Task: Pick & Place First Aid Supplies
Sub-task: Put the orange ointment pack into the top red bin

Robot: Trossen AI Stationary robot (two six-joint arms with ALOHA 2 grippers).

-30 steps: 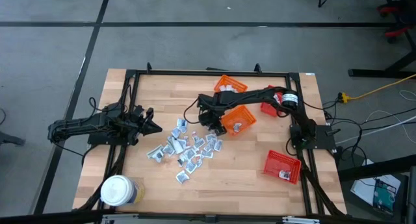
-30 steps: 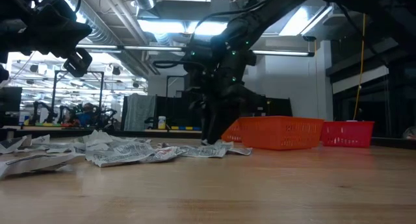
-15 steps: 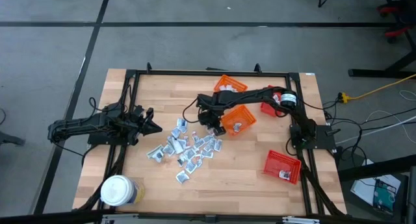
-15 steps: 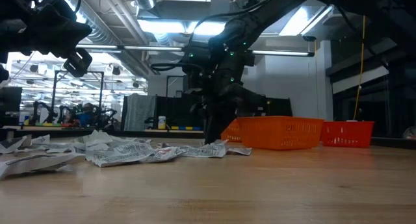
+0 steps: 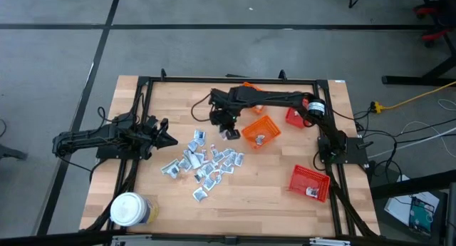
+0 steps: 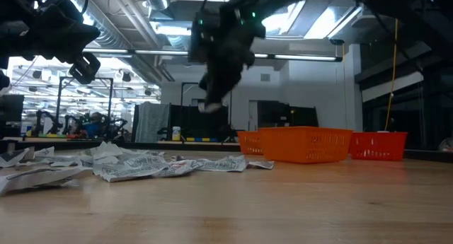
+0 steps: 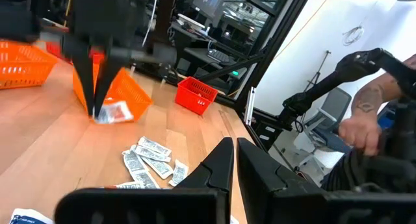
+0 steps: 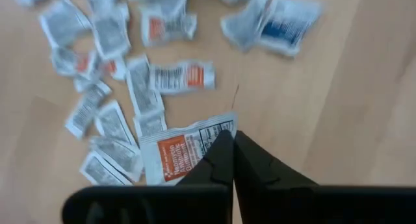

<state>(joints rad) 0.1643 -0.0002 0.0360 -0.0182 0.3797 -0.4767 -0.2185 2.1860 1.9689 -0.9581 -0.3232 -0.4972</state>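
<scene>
Right gripper [image 8: 227,143] clamped on white sachet [image 8: 185,152], orange-red label; left gripper [image 7: 235,160] together.

— The supplies? 
— Small silvery-white sachets [image 5: 205,162] lie flat in a loose scatter on the wooden table's middle, some with red or blue print. 
— And the lifted one? 
— A red-printed packet [image 8: 184,152] hangs above the heap, pinched at its edge.

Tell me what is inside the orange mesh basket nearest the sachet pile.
In the orange mesh basket, one small white packet shows from above. The low view's basket wall hides the inside, so anything beneath it cannot be seen.
</scene>
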